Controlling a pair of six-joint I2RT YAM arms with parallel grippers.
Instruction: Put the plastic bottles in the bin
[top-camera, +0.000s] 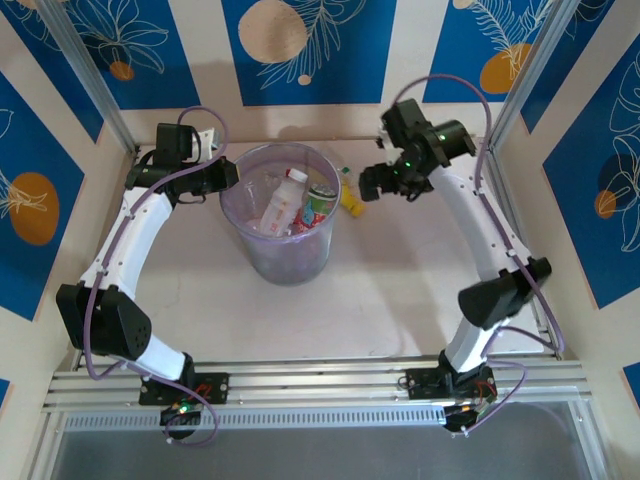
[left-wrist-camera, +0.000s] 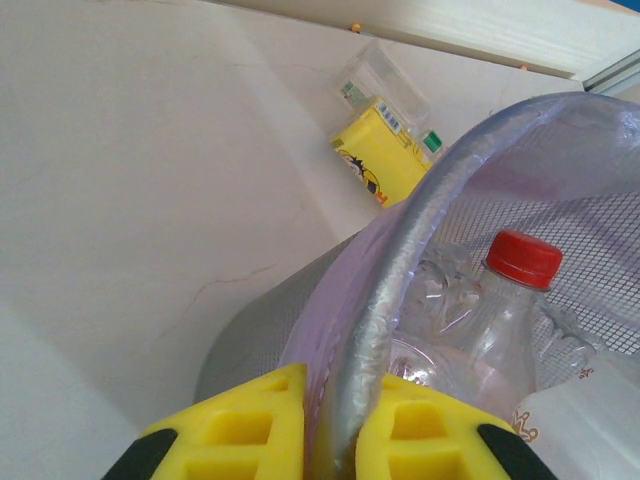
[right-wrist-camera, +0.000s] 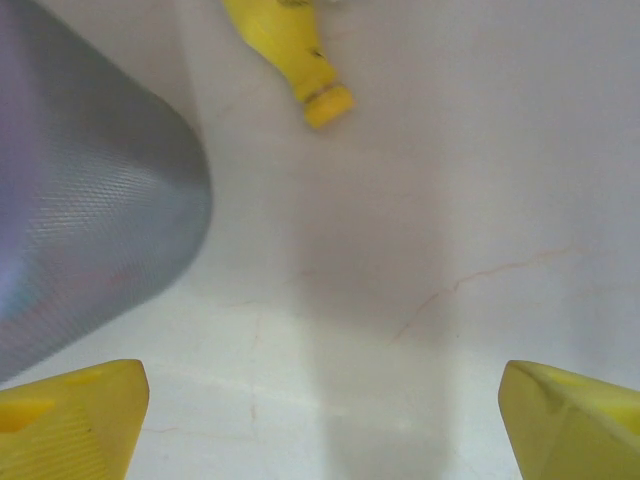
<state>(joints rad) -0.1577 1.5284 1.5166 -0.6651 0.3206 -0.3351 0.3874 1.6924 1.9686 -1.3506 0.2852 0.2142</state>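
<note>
The pale-purple bin stands mid-table with several bottles inside, among them a white one and a green-labelled one. My left gripper is shut on the bin's rim, one yellow finger outside the wall and one inside; a clear red-capped bottle lies just behind it. The yellow bottle lies on the table to the right of the bin, with a clear bottle beside it. My right gripper hangs open above the table near the yellow bottle, nothing between its fingers.
The bin's grey mesh-patterned wall is at the left of the right wrist view. Patterned blue walls and metal posts close in the back and sides. A metal rail runs along the near edge by the arm bases.
</note>
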